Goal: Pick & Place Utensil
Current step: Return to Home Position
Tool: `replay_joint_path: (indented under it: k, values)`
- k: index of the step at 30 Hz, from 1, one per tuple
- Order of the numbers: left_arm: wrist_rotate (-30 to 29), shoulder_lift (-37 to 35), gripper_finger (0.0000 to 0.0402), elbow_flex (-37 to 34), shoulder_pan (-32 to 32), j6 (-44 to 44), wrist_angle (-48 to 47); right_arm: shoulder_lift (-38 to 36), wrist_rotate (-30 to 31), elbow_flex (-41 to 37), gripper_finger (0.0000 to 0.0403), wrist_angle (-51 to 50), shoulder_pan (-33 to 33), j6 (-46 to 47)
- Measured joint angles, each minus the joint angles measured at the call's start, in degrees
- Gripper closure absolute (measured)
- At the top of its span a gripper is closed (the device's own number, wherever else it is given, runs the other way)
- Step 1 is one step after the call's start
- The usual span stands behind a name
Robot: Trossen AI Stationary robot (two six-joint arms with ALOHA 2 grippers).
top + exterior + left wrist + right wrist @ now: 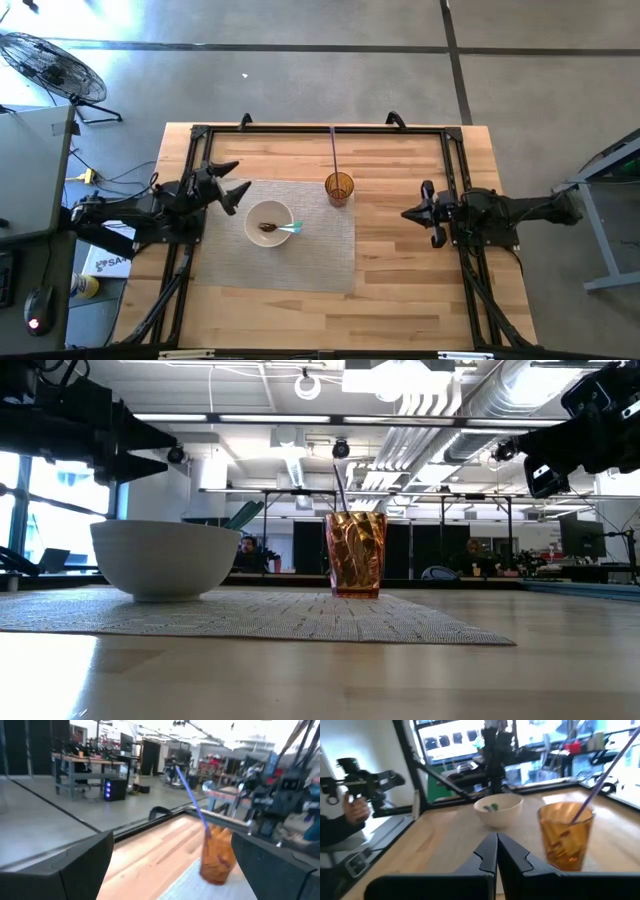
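A white bowl [268,222] stands on a grey placemat [320,260]. In it lie two utensils, one with a green handle [290,229] and one with a light blue handle; the handles rest on the bowl's rim. An amber cup [339,188] with a purple straw [333,150] stands at the mat's far right corner. My left gripper [232,182] is open and empty, above the mat's left edge, left of the bowl. My right gripper [412,214] is shut and empty, right of the cup. The right wrist view shows the bowl [498,809] and cup [565,836].
A black frame [320,130] runs along the table's far edge and down both sides. Bare wood lies between the mat and my right arm and along the near edge. A fan [50,65] stands on the floor beyond the far left corner.
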Motion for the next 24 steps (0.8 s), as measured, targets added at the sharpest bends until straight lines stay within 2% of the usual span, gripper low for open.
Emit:
replay_joint_path:
  k: [8,15,19,24]
  values:
    - [4.0,0.1,0.0002,-0.1,0.0,2.7,-2.1,-1.9,-5.1,0.1,0.0401,-0.1,-4.2,-2.1]
    - [6.6,0.2,0.0002,-0.2,0.0,3.1,-1.9,-1.8,-1.4,0.0,0.04,-0.4,-4.4,-1.1]
    - [7.7,0.9,0.0002,-0.2,0.0,3.1,-2.1,-1.8,2.7,0.0,0.0394,-0.1,-4.4,-0.9]
    - [7.6,0.8,0.0002,-0.3,0.0,3.2,-2.0,-1.8,2.8,0.0,0.0392,-0.1,-4.4,-0.9]
